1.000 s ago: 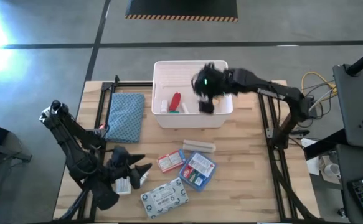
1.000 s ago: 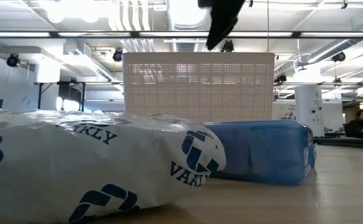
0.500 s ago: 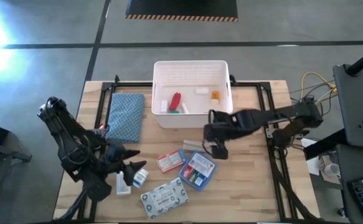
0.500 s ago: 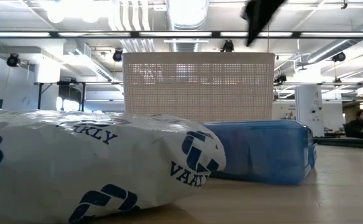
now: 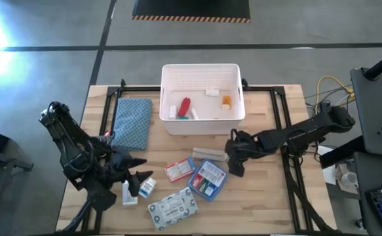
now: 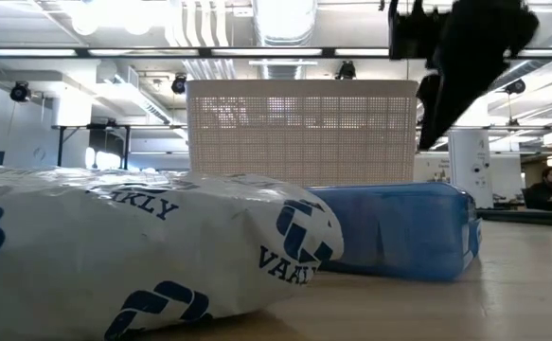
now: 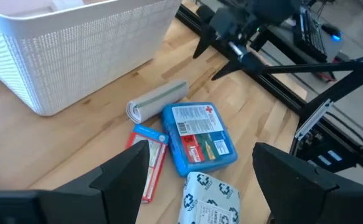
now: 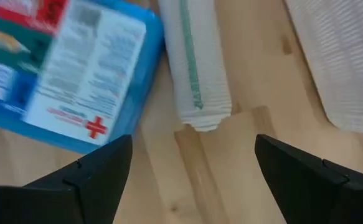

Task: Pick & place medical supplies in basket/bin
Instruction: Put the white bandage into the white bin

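The white slotted bin stands at the table's far middle. In it lie a red tube, a teal-capped piece, a small white piece and an orange piece. My right gripper hangs open just right of the beige roll, whose end shows between its fingers. The blue-red packet, red-white packet and patterned pack lie flat on the table. My left gripper is open beside two white pill bottles.
A blue-grey folded cloth lies left of the bin. Black frame rails run along the table's left and right sides. Bare wood lies right of the packets. In the low view the patterned pack fills the foreground before the bin.
My right gripper has swung from above the bin's right half toward the table's near edge and down, ending beside the beige roll's right end. The white and orange pieces in the bin, covered by it before, now show.
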Motion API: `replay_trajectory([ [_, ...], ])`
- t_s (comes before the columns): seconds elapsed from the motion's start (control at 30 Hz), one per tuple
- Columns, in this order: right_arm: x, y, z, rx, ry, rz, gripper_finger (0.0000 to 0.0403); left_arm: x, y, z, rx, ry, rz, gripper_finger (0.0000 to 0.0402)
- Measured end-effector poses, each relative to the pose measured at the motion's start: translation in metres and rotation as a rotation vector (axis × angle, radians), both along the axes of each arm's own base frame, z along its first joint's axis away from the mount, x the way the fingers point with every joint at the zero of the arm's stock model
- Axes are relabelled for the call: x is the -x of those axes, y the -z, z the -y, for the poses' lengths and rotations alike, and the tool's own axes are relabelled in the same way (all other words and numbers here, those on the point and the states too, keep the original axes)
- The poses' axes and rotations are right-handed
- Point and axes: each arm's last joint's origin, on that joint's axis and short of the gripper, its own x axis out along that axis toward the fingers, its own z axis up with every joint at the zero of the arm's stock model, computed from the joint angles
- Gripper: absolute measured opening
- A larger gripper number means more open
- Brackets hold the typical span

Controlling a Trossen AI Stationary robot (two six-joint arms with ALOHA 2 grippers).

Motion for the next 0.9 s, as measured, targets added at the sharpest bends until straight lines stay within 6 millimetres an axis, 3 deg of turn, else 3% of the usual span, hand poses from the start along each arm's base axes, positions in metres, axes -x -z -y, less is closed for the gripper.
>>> replay_trajectory([
  [0.13, -0.001, 0.021, -0.002, 0.044, -0.055, -0.041, 0.0327, 0.0, 0.0, 0.0, 0.007, -0.003, 0.004, 0.0265],
  [0.5, -0.014, 0.056, -0.005, 0.126, -0.181, -0.029, 0.0326, -0.001, 0.001, -0.001, 0.049, -0.048, 0.026, 0.0265],
  [0.9, -0.018, 0.062, -0.005, 0.144, -0.17, 0.075, 0.0326, -0.005, 0.006, -0.005, 0.054, -0.089, 0.027, 0.0265],
])
